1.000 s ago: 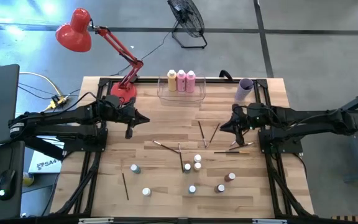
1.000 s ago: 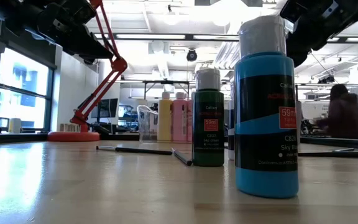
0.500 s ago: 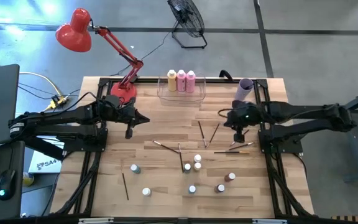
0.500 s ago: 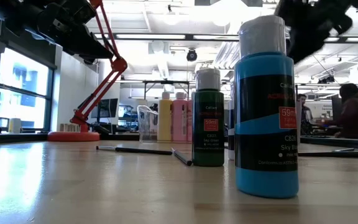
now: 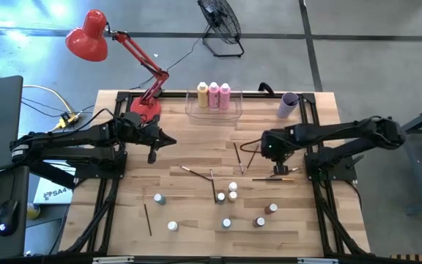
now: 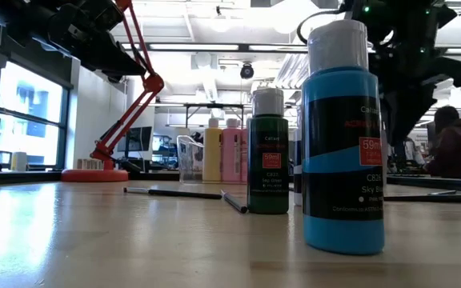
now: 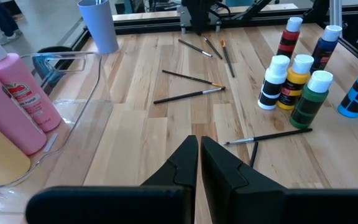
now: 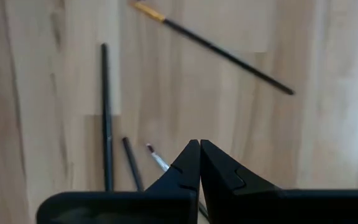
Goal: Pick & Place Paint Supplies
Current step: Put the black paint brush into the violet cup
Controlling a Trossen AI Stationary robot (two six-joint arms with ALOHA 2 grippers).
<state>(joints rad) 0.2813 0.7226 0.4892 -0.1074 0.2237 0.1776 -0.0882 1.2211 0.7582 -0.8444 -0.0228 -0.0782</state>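
So your right gripper (image 8: 199,163) is pinched fully together with nothing in it, hanging over the loose paintbrushes (image 8: 105,112) right of the worktop's (image 5: 174,132) middle. They lie just ahead of its tips, long axes running roughly along the way it points, so I'd guess you'll need the fingers spread before dropping. The left gripper (image 7: 198,158) is clamped down too, empty, parked over the left half, much farther from those brushes. Tall pink bottles (image 5: 225,95) already sit in the clear bin (image 5: 234,115).

Two pink bottles (image 5: 220,95) flank-follow a yellow-orange bottle (image 5: 202,94) near a red lamp (image 5: 88,35) and a lilac cup (image 5: 288,105).
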